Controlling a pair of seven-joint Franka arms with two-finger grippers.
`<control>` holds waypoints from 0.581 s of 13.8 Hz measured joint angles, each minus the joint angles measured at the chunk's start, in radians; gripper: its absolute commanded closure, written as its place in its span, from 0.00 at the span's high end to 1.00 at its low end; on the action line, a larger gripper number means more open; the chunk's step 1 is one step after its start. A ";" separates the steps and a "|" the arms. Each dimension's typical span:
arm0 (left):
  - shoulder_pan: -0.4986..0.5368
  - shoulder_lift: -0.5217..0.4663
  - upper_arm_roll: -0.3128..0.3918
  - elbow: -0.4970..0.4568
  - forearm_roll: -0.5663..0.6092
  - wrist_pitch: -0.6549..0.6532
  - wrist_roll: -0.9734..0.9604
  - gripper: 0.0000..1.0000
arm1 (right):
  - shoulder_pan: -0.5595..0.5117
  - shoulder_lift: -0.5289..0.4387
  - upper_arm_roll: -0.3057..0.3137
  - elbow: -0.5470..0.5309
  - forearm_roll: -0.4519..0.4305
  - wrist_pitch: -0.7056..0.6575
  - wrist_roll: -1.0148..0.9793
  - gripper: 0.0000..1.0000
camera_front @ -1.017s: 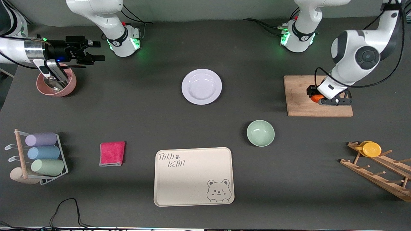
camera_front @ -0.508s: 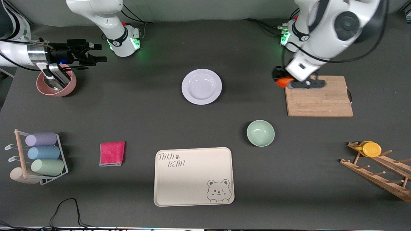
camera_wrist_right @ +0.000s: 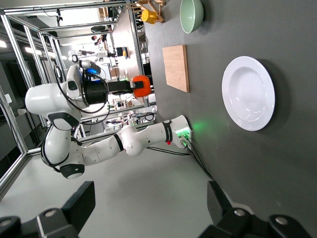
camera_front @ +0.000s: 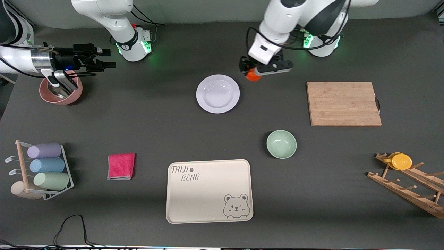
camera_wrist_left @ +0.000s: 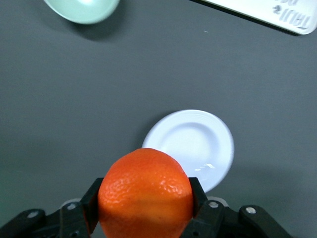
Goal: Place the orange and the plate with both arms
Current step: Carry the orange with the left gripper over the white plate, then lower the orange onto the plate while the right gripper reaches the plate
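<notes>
My left gripper [camera_front: 254,73] is shut on the orange [camera_front: 253,76] and holds it in the air just beside the plate, toward the left arm's end. In the left wrist view the orange [camera_wrist_left: 145,193] fills the space between the black fingers [camera_wrist_left: 89,203]. The plate [camera_front: 218,93], round, white with a lavender tint, lies on the dark table; it also shows in the left wrist view [camera_wrist_left: 195,144] and the right wrist view [camera_wrist_right: 248,93]. My right gripper [camera_front: 110,58] is open and empty, held sideways above the pink bowl at the right arm's end.
A pink bowl [camera_front: 61,91] holds a metal tool. A wooden board [camera_front: 343,103], a green bowl [camera_front: 281,143], a cream bear tray [camera_front: 209,190], a red cloth [camera_front: 121,166], a cup rack [camera_front: 40,170] and a wooden rack [camera_front: 409,182] with a yellow dish [camera_front: 401,161] stand around.
My left gripper has carried the orange from the wooden board across the table toward the plate. My right gripper has shifted only slightly.
</notes>
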 measured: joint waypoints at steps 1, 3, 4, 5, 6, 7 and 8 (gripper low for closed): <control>0.000 0.039 -0.038 0.013 0.040 0.041 -0.072 0.00 | 0.000 0.001 0.000 0.000 0.000 0.000 0.000 1.00; -0.001 0.138 -0.111 0.037 0.231 0.096 -0.264 0.00 | 0.000 0.002 0.000 0.000 0.000 0.001 0.000 1.00; -0.005 0.196 -0.142 0.042 0.357 0.115 -0.379 0.00 | 0.000 0.002 0.000 0.000 0.000 0.005 0.000 1.00; -0.013 0.256 -0.163 0.044 0.472 0.131 -0.487 0.00 | 0.000 0.002 0.001 0.000 0.000 0.013 0.000 1.00; -0.025 0.319 -0.175 0.047 0.575 0.147 -0.584 0.00 | 0.000 0.003 0.001 0.000 0.000 0.016 0.000 1.00; -0.040 0.380 -0.182 0.052 0.666 0.162 -0.669 0.00 | 0.000 0.003 0.001 0.000 0.000 0.019 0.000 1.00; -0.059 0.441 -0.184 0.063 0.744 0.170 -0.743 0.00 | 0.000 0.003 0.001 0.000 0.000 0.023 0.000 1.00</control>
